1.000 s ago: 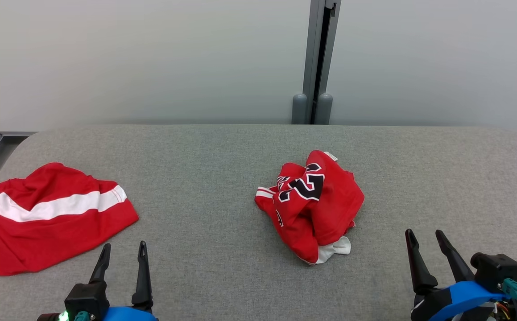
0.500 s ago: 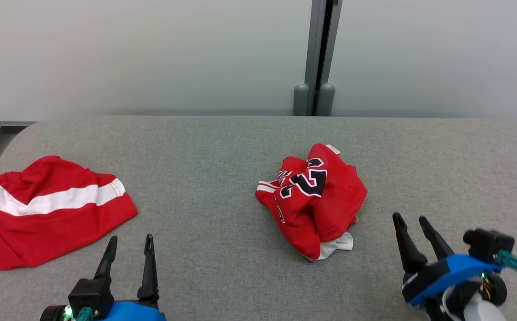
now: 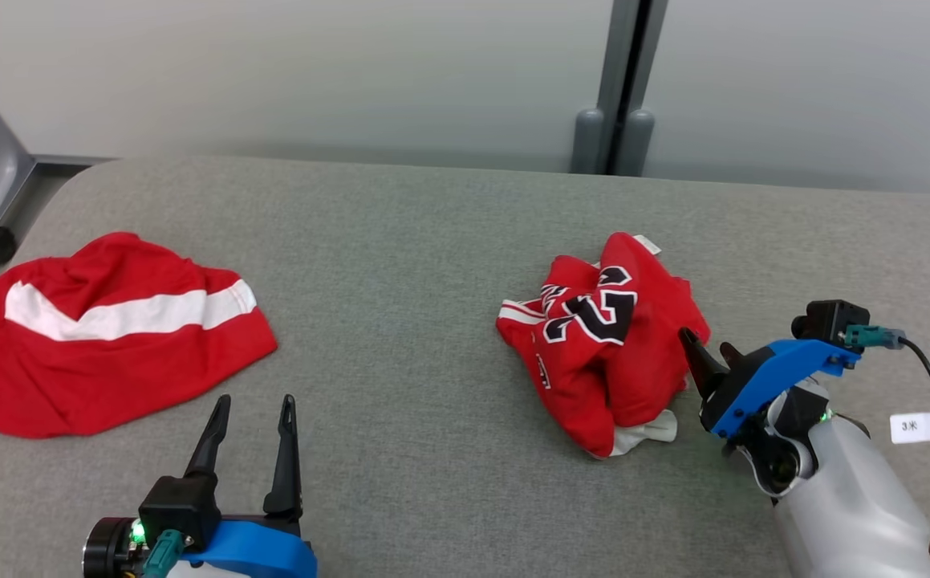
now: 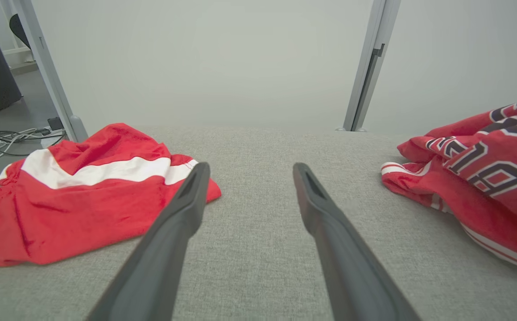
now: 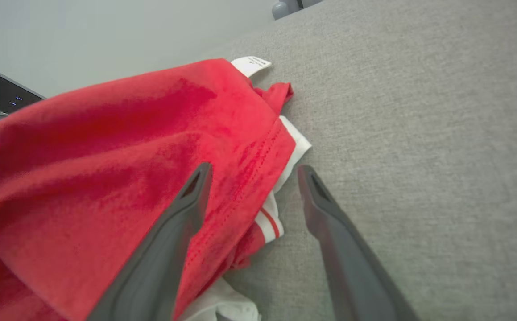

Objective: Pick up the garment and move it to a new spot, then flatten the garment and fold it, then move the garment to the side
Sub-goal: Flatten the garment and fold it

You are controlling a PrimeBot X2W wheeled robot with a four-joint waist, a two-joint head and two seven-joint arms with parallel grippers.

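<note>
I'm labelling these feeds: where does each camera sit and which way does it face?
Head view: on the head, facing forward and down at the grey table; left gripper lower left, right gripper beside the numbered jersey.
Left wrist view: low over the table, along its own two fingers toward the wall.
Right wrist view: close in, its own fingers straddling the jersey's hem.
Shared: head and left wrist views both show the striped red garment.

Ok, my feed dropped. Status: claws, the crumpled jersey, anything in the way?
Right claw open at right edge of crumpled jersey, nothing gripped. Left claw open, idle above table. Second red garment far left, not in the way.
</note>
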